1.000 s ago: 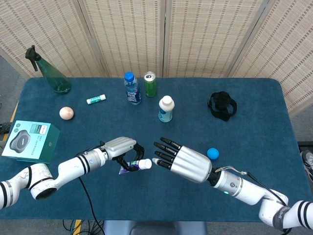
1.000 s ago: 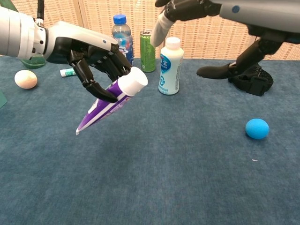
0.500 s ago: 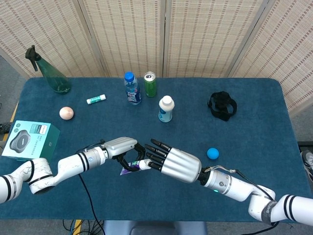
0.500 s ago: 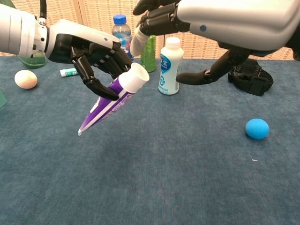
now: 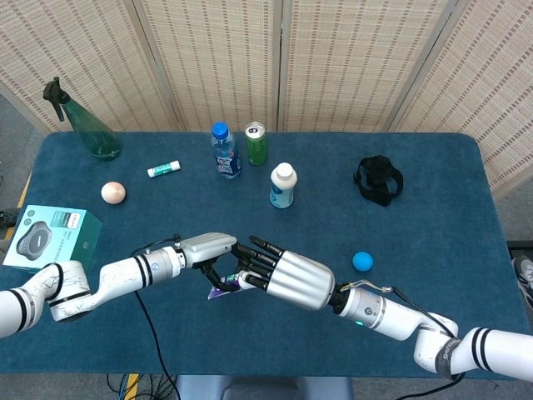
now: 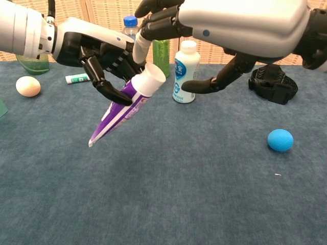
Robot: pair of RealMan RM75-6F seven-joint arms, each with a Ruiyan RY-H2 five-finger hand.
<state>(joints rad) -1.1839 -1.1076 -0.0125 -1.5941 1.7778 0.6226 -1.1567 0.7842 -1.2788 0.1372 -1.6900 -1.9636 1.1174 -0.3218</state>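
Observation:
My left hand (image 5: 206,249) (image 6: 97,53) grips a purple toothpaste tube (image 6: 122,108) near its white cap (image 6: 152,80) and holds it above the blue table (image 5: 433,217). The tube tilts, cap up and to the right, flat end down to the left. My right hand (image 5: 287,276) (image 6: 232,25) is open, its fingers spread out over the cap end and its thumb lower down to the right. In the head view only a bit of the tube (image 5: 221,291) shows under both hands. Whether the right fingers touch the cap I cannot tell.
At the back stand a green spray bottle (image 5: 87,125), a water bottle (image 5: 225,152), a green can (image 5: 256,143) and a white bottle (image 5: 282,185). A glue stick (image 5: 164,169), pale ball (image 5: 113,192), teal box (image 5: 52,240), black strap (image 5: 378,179) and blue ball (image 5: 362,261) lie around.
My right hand has moved left, from beside the tube to right over its cap end. The left hand has kept its grip and lifted the tube a little.

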